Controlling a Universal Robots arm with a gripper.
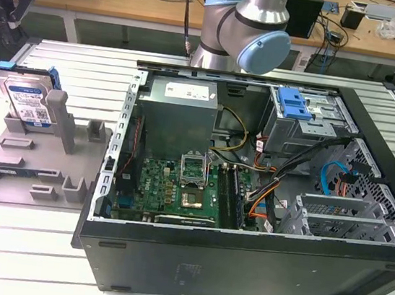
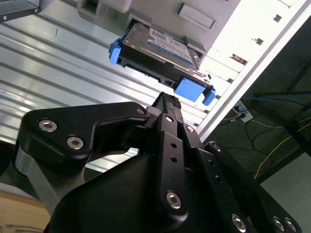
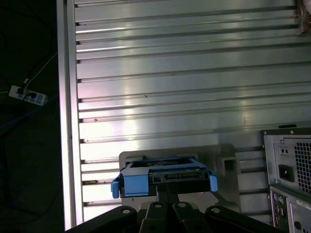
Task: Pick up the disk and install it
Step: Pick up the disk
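Observation:
The disk (image 1: pixel 24 95) is a silver drive with a blue-and-white label in a blue carrier frame. It leans in a slot of the grey fixture (image 1: pixel 27 169) at the exterior view's left. My gripper (image 1: pixel 8 24) hangs above and just behind it, apart from it. In the second wrist view the black fingers (image 2: pixel 167 104) lie together and point at the blue tab on the edge of the disk (image 2: pixel 155 48). The first wrist view has the disk (image 3: pixel 165 175) just beyond the gripper (image 3: pixel 164 190). The gripper is shut and holds nothing.
An open computer case (image 1: pixel 240 269) lies to the right of the fixture, with a motherboard (image 1: pixel 178 185), a grey power-supply box (image 1: pixel 181 109) and a drive bay with a blue latch (image 1: pixel 294 102). The arm's elbow (image 1: pixel 246 23) rises behind the case. Everything rests on a slatted aluminium table (image 1: pixel 17 247).

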